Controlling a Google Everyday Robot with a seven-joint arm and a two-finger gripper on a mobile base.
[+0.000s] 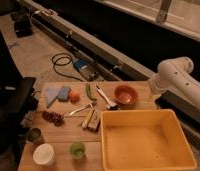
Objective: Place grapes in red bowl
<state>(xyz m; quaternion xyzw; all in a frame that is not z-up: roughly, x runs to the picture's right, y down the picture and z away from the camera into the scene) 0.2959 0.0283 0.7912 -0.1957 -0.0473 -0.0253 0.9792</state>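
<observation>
Nearest us sits the yellow tub [148, 142]. We judge nothing done yet: the grapes [53, 118] lie on the worktop [60, 135], well apart from the end effector [156, 86] beside the red bowl [126, 95]; its state we cannot tell.

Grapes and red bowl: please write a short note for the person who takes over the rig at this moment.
The gripper is in view at the end of the white arm, raised just right of the red bowl.
The grapes lie on the left side of the table, untouched.
The red bowl stands at the far right, behind the yellow tub, with no grapes in it.
Done: nothing yet.
Left: reach the grapes, grasp them, carry them to the red bowl, release.
</observation>
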